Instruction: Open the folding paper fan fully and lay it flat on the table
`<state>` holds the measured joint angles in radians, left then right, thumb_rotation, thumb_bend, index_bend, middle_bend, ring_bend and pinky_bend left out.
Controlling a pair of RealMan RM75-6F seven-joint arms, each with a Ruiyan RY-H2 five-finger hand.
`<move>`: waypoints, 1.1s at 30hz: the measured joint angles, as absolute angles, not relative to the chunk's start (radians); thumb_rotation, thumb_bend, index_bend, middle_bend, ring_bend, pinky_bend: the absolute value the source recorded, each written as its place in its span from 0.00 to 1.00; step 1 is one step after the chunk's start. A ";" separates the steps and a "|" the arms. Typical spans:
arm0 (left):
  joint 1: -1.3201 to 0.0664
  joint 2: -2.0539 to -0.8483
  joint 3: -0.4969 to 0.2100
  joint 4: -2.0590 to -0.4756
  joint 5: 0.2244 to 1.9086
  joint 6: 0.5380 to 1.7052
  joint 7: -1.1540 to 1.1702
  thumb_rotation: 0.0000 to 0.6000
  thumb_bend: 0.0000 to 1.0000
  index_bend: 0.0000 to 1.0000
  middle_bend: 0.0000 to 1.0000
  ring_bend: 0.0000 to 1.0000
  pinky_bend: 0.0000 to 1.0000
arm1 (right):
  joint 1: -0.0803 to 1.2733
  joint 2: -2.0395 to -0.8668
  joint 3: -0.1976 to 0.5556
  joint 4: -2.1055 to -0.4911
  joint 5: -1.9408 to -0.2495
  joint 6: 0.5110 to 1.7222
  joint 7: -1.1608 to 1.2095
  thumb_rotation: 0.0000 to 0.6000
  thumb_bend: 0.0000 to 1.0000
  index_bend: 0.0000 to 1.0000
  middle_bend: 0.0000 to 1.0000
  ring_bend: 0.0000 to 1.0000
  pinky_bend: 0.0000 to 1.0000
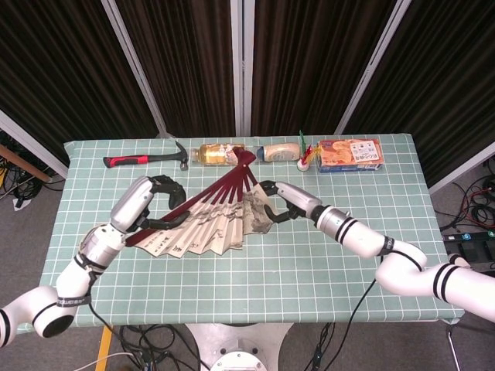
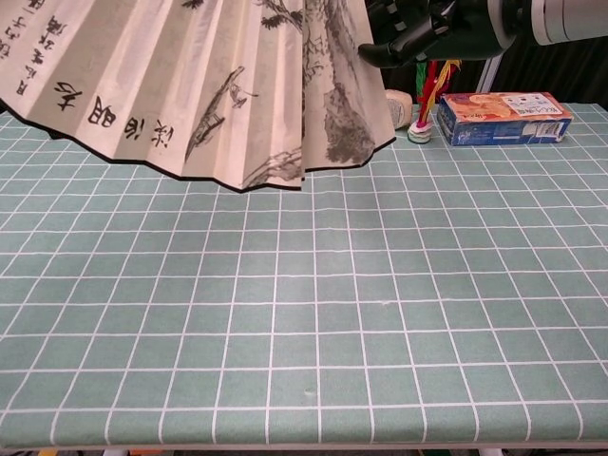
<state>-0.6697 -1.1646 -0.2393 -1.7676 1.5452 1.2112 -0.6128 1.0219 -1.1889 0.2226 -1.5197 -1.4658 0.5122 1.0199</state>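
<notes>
Right hand (image 1: 280, 202) fingers clamp the fan's (image 1: 205, 220) right edge; left hand (image 1: 158, 202) fingers grip its left rib. The fan hangs spread above the desk (image 2: 380, 313). Next, I judge: widen the last folds, then lower it flat.

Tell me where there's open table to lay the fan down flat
The widest bare stretch of table is the near half, in front of the fan and between both arms. The right end, below the snack box, is also free. The back edge is crowded: hammer, bottle, snack box in a row.
</notes>
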 measured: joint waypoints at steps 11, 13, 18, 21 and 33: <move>-0.660 -1.176 -0.206 -1.703 1.566 1.222 -0.451 1.00 0.35 0.62 0.72 0.67 0.49 | 0.960 -1.194 0.221 -1.524 -1.381 0.674 0.646 1.00 0.63 0.74 0.36 0.08 0.02; -0.657 -1.181 -0.200 -1.689 1.574 1.227 -0.412 1.00 0.35 0.62 0.72 0.67 0.49 | 0.943 -1.203 0.221 -1.522 -1.361 0.724 0.547 1.00 0.63 0.74 0.36 0.08 0.02; -0.650 -1.206 -0.183 -1.644 1.595 1.245 -0.279 1.00 0.35 0.62 0.72 0.67 0.49 | 0.903 -1.238 0.220 -1.505 -1.327 0.852 0.320 1.00 0.63 0.74 0.36 0.08 0.02; -0.645 -1.226 -0.173 -1.617 1.600 1.254 -0.194 1.00 0.35 0.62 0.72 0.67 0.49 | 0.878 -1.266 0.215 -1.489 -1.320 0.933 0.192 1.00 0.63 0.74 0.36 0.08 0.02; -0.610 -1.339 -0.126 -1.511 1.635 1.304 0.205 1.00 0.35 0.62 0.72 0.67 0.48 | 0.777 -1.406 0.186 -1.391 -1.397 1.242 -0.190 1.00 0.63 0.74 0.36 0.08 0.00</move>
